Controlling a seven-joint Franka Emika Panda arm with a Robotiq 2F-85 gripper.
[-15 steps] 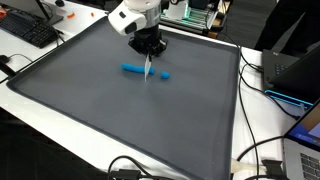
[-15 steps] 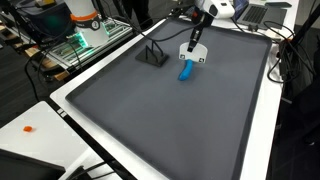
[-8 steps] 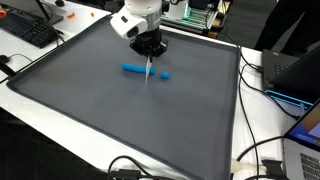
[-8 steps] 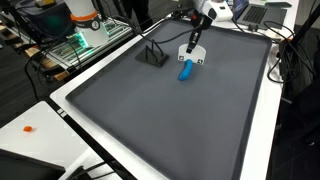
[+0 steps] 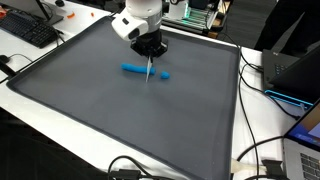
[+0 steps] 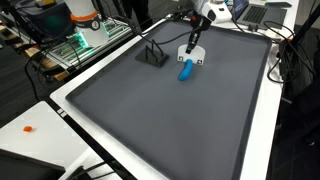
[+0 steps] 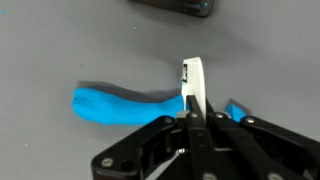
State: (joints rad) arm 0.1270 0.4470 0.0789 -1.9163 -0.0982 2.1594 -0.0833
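Nothing could be read in any view; the white strip [image 7: 195,85] carried small dark marks near its far end in the wrist view, too blurred to make out; the keyboard [image 5: 28,30] at the far left showed keys too small for any legend.

The tool [image 5: 150,57] hangs over the grey mat [image 5: 110,115] on the counter [image 5: 30,100], jaws pinched shut on a thin white strip [image 5: 150,72] pointing straight down toward 6 o'clock. That strip's lower end sits right across a blue object [image 5: 134,69], which lies flat along the 9-to-3 line, though actual contact can't be made out. Off the mat there's a keyboard [image 5: 28,30] at 10 o'clock and a laptop [image 5: 298,72] at 3 o'clock.
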